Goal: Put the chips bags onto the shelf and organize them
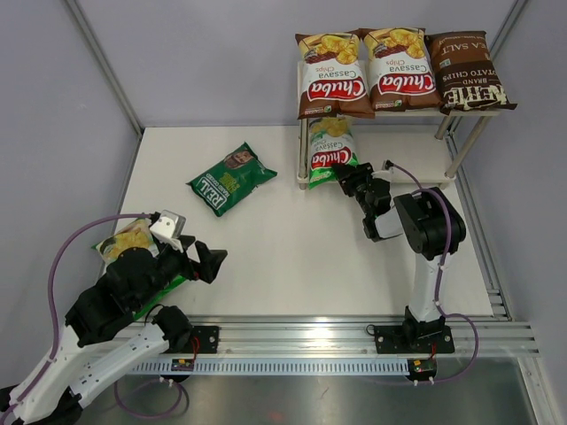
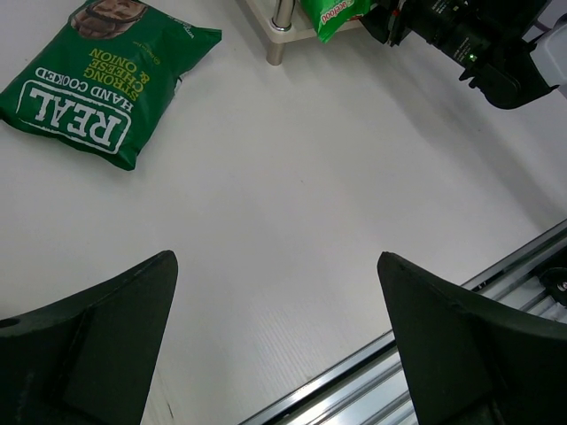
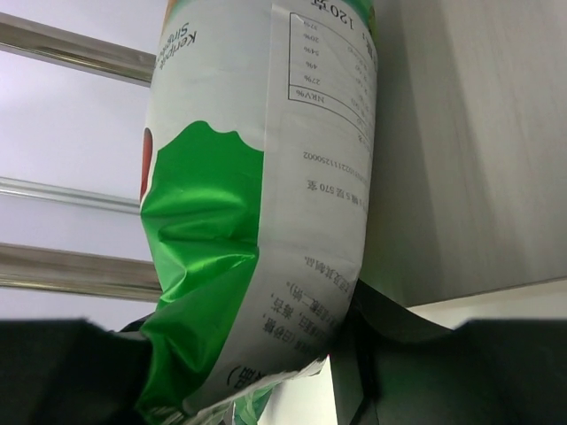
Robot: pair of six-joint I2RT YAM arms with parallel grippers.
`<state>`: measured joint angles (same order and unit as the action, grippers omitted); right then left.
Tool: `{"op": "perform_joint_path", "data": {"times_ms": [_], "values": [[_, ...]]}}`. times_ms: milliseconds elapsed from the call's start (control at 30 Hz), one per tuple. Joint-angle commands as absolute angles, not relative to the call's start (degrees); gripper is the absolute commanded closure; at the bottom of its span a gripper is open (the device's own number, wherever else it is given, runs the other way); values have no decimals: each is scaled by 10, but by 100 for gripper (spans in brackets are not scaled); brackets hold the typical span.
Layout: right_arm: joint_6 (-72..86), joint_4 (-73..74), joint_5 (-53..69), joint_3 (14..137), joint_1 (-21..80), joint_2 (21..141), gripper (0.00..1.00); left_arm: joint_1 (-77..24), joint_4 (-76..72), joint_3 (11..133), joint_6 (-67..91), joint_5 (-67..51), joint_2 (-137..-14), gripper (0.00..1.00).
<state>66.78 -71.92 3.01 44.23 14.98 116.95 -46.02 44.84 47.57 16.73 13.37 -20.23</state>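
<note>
The shelf point(image 1: 416, 113) stands at the back right. Its top board holds two brown Chuba bags point(image 1: 332, 75) point(image 1: 403, 68) and the dark-brown Kettle bag point(image 1: 467, 71). My right gripper point(image 1: 344, 177) is shut on the bottom edge of a light-green Chuba bag point(image 1: 331, 148), which lies on the left end of the lower board; its back panel fills the right wrist view point(image 3: 266, 221). The dark-green REAL bag point(image 1: 230, 179) lies on the table, also in the left wrist view point(image 2: 97, 80). A second light-green bag point(image 1: 124, 245) lies under my left arm. My left gripper point(image 1: 205, 258) is open and empty above the table.
The table's near edge is a metal rail point(image 1: 354, 332). Grey walls with slanted metal posts point(image 1: 104, 66) close in the back and sides. The shelf's silver front leg point(image 2: 282, 27) shows in the left wrist view.
</note>
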Motion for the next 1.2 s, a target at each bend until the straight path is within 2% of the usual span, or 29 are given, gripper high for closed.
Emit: {"op": "perform_joint_path", "data": {"times_ms": [0,100,500,533,567,667,833,1067,1167], "values": [[656,-698,-19,468,167,1170,63,-458,417,476,163,147,-199,1],[660,-703,-25,481,178,1186,62,-458,416,474,166,149,-190,1],[671,-683,-41,474,195,1186,47,-458,417,473,170,153,-183,1],[665,-665,-42,473,194,1171,45,-458,417,472,170,153,-182,1],[664,-644,-45,473,194,1161,36,-458,417,472,170,154,-181,1],[673,-561,-54,464,194,1124,31,-458,416,471,171,154,-178,1],[673,-498,-51,448,194,1079,14,-458,416,472,171,152,-176,1],[671,-440,-62,421,190,1020,11,-458,420,474,178,169,-175,1],[668,-407,-81,409,188,993,14,-458,427,477,183,185,-186,1]]}}
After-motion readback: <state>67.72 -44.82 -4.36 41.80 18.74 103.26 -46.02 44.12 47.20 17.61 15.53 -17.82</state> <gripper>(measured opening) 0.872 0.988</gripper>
